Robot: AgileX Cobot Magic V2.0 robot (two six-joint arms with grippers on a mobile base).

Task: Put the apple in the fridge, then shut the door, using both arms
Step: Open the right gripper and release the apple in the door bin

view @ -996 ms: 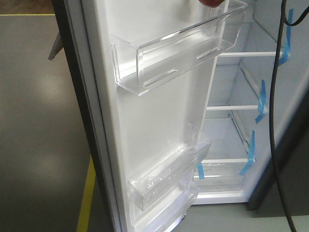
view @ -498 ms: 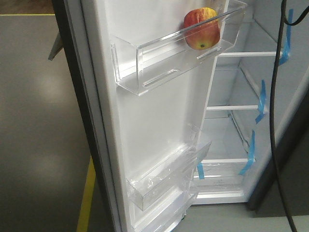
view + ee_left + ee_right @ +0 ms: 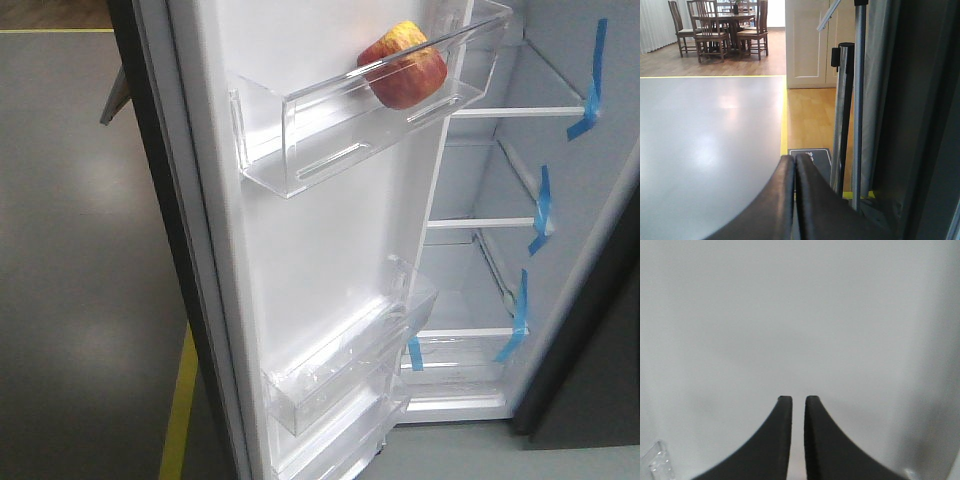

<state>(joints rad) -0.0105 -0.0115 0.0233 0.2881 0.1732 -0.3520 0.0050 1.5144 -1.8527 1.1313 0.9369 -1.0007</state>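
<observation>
The apple (image 3: 403, 68), red with a yellow patch on top, lies in the right end of the upper clear bin (image 3: 300, 150) on the white inner side of the open door (image 3: 320, 250). Beyond it, the fridge (image 3: 480, 280) shows its white inside with shelves and blue tape strips. No gripper appears in the front view. In the left wrist view my left gripper (image 3: 794, 159) is shut with nothing in it, low over grey floor beside the dark fridge side. My right gripper (image 3: 798, 399) faces a plain white surface, its fingers a narrow gap apart and empty.
Lower clear door bins (image 3: 340, 375) sit near the door's bottom. A yellow floor line (image 3: 180, 400) runs left of the door. In the left wrist view, metal poles (image 3: 845, 115) stand next to the fridge, and chairs with a table (image 3: 720, 30) are far back.
The apple dropped into the upper door bin and has since tipped to its left. The black cable that hung at the right has left the front view.
</observation>
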